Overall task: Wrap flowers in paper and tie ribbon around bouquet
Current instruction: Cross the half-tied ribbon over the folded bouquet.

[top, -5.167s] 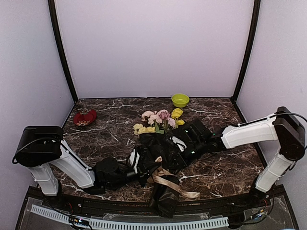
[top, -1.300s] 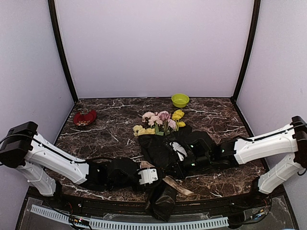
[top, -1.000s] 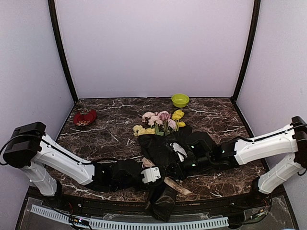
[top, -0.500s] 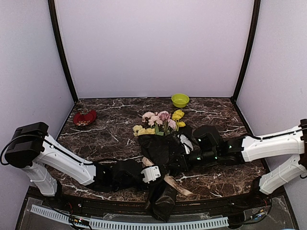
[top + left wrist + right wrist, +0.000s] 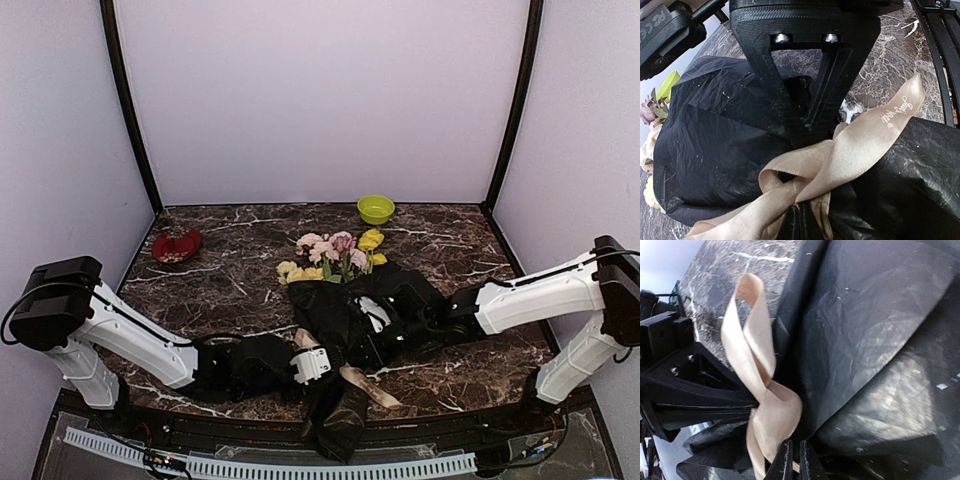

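Pale lilac walls [image 5: 320, 100] enclose a dark marbled surface [image 5: 230, 275]. At its centre lies the black crinkly paper bouquet [image 5: 330, 300]. The left end effector [image 5: 805, 132] and right end effector [image 5: 794, 462] both pinch its beige satin ribbon [image 5: 860, 145].

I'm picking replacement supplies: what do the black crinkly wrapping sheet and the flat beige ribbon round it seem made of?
The black crinkly wrapping sheet: probably thin plastic film or coated paper, semi-glossy; sharp creases catch light. The flat beige ribbon: probably satin fabric, soft sheen, smooth folds, white printed script.
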Robot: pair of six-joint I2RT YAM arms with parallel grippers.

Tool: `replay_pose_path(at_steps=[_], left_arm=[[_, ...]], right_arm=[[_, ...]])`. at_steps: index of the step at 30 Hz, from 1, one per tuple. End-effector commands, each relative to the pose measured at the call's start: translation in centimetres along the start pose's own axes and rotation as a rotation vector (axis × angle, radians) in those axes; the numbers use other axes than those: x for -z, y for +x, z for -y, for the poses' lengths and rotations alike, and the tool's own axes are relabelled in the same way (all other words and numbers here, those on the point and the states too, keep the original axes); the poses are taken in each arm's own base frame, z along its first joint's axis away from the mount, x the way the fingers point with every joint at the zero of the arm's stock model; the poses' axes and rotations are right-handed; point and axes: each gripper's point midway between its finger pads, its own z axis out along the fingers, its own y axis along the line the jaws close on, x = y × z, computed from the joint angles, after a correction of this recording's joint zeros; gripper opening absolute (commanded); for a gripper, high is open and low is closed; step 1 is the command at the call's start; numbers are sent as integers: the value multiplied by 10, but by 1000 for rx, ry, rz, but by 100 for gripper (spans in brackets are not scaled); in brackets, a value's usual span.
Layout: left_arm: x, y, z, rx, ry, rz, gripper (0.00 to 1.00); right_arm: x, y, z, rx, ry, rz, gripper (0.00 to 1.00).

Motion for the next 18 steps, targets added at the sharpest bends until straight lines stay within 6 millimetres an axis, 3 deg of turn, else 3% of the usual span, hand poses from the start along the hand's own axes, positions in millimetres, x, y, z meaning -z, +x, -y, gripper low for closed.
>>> replay_pose_path(at_steps=[1,11,18], left_arm=[[8,-9,-7,46,-10,46,0],[11,-11,-13,75,-15,79,0],[9,-9,-11,82,3,86,0]], right_arm=[[-3,-14,-27,52,-128,16,6],[-9,-20,-46,72,-245,12,8],[-13,-23,-36,65,-201,33,8]])
